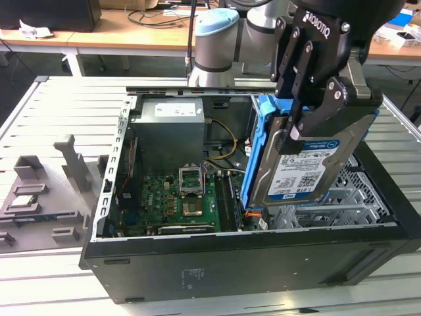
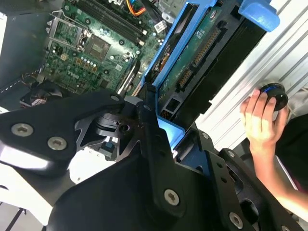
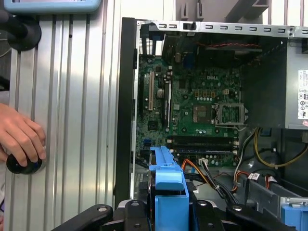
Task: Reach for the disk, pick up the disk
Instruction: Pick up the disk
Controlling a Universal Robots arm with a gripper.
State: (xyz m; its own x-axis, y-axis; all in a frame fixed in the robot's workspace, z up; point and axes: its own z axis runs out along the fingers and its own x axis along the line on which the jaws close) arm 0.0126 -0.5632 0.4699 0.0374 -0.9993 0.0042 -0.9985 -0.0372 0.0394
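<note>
Above the computer case [image 1: 263, 257], disk [image 1: 309, 164] on edge, long axis steeply tilted, clamped by gripper [image 1: 314, 108]

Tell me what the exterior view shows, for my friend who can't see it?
A black robot claw grips the disk, a silver hard drive in a blue frame, tilted above an open computer case. A green motherboard lies inside.

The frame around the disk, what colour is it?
Blue; the frame around the disk shows best in the exterior view.
</note>
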